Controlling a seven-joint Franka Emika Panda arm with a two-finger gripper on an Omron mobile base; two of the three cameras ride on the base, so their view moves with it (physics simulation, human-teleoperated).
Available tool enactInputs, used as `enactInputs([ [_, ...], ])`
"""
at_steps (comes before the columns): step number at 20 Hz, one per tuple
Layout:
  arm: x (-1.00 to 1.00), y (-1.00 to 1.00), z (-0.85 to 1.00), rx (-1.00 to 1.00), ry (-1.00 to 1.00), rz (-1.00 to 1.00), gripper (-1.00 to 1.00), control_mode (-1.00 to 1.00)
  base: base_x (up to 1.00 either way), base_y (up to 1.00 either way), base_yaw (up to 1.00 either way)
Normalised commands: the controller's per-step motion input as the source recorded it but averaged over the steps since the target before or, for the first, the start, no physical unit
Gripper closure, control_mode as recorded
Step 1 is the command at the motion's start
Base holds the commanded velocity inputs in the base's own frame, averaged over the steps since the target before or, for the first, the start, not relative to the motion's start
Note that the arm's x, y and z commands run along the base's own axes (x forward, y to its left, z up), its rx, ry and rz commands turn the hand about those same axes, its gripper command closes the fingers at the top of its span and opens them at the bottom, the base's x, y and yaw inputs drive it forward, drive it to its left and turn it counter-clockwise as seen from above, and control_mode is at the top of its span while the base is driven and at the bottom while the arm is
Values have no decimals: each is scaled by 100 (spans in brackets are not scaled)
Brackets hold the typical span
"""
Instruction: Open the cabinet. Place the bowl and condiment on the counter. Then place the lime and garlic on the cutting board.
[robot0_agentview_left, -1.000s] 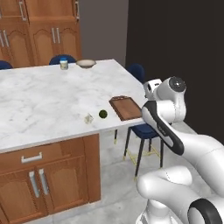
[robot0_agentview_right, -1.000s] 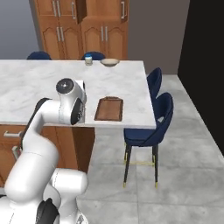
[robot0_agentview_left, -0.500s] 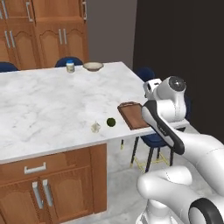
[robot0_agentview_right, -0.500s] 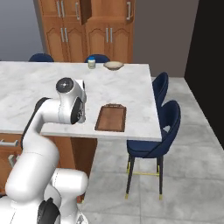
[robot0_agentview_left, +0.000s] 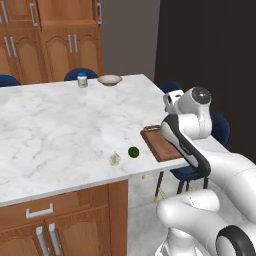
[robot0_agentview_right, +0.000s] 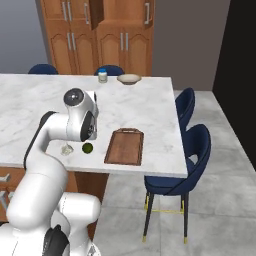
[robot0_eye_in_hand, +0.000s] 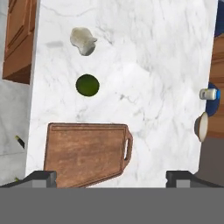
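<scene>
**Lime and garlic still off the board**

On the counter, the cutting board is bare; bowl and condiment sit far off. Lime and garlic lie beside it. The gripper is spread, empty. The round lime could roll off the near edge if nudged.

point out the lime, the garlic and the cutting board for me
lime (robot0_eye_in_hand: 87, 85), hand view, centre of the fruit.
garlic (robot0_eye_in_hand: 82, 41), hand view, middle of the bulb.
cutting board (robot0_eye_in_hand: 85, 153), hand view, middle of its flat face.
</scene>
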Motion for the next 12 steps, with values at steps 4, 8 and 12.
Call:
enactInputs([
  [4, 0, 0, 0, 0, 0, 0, -100, 100, 0, -8, 1],
  [8, 0, 0, 0, 0, 0, 0, -100, 100, 0, 0, 3],
  [12, 0, 0, -13, 0, 0, 36, -100, -100, 0, 0, 0],
])
